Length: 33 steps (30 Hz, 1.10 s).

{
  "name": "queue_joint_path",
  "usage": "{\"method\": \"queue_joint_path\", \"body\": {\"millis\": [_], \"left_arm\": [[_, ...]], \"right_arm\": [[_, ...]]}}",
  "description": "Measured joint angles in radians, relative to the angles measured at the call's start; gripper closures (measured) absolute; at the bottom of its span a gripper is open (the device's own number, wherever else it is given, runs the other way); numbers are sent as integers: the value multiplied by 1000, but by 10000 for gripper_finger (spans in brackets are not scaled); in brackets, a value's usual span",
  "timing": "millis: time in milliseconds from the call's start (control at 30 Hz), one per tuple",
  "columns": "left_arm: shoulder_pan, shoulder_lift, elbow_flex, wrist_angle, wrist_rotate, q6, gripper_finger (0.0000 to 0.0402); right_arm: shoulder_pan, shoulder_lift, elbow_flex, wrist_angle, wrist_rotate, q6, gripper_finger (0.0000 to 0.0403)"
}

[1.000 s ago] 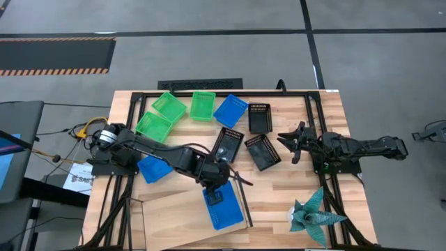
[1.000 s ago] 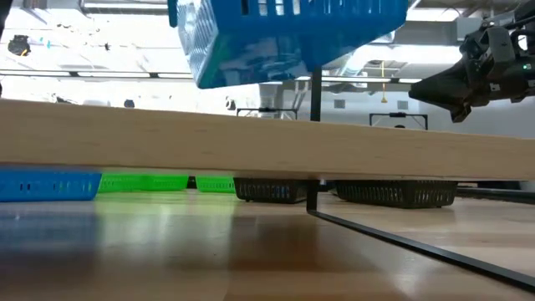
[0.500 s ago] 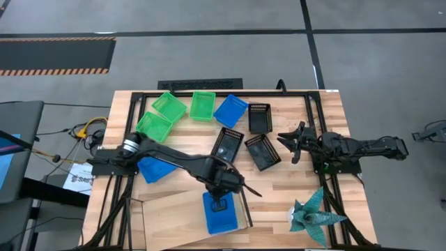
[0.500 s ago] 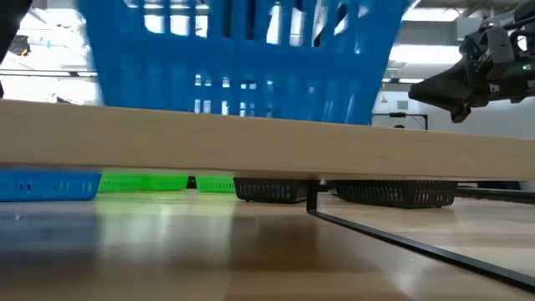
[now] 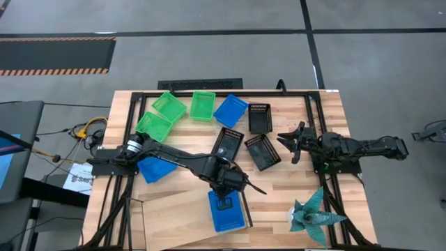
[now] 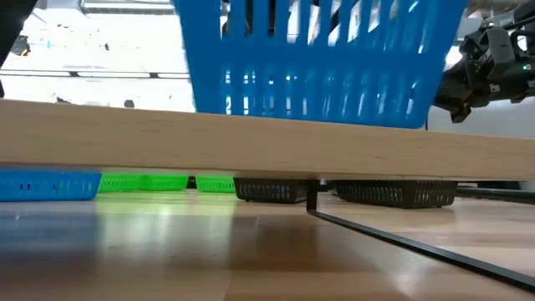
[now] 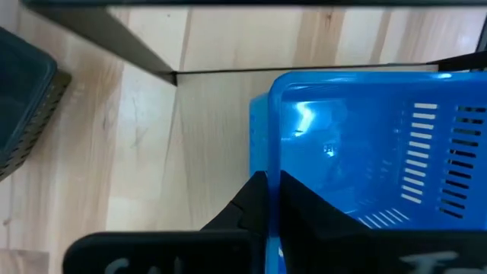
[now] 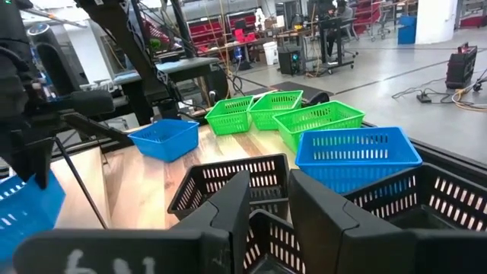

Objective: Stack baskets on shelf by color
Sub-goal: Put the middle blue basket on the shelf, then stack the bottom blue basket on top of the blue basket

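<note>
A grey concrete floor (image 5: pixel 209 56) surrounds the slatted wooden tabletop (image 5: pixel 293 192), crossed by dark seam lines. A strip of black-and-orange hazard tape (image 5: pixel 56 70) borders a darker mat (image 5: pixel 56 52) on one side. Loose cables (image 5: pixel 80 129) lie by the table's edge near a white paper sheet (image 5: pixel 73 181). Beyond the table, the room is a bright workshop: red racks (image 8: pixel 228 27), desks with equipment (image 8: pixel 312 38), a blue bin (image 8: pixel 407 30), and cables across the polished floor (image 8: pixel 396 76). Ceiling lights (image 6: pixel 92 42) glare overhead.
</note>
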Motion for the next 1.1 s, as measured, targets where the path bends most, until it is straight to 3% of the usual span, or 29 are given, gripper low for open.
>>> {"method": "queue_joint_path", "body": {"millis": [167, 433, 600, 867, 967, 1100], "left_arm": [[0, 0, 0, 8, 0, 1, 369], [0, -1, -42, 32, 5, -5, 294], [21, -10, -17, -29, -48, -18, 258], [6, -155, -9, -272, -382, -173, 239], [-1, -229, -97, -322, -440, -285, 239], [7, -339, -336, -272, -391, -357, 239]], "right_arm": [[0, 0, 0, 0, 0, 0, 285], [0, 0, 0, 0, 0, 0, 285], [0, 0, 0, 0, 0, 0, 285], [0, 0, 0, 0, 0, 1, 285], [0, 0, 0, 0, 0, 1, 285], [0, 0, 0, 0, 0, 0, 285]]}}
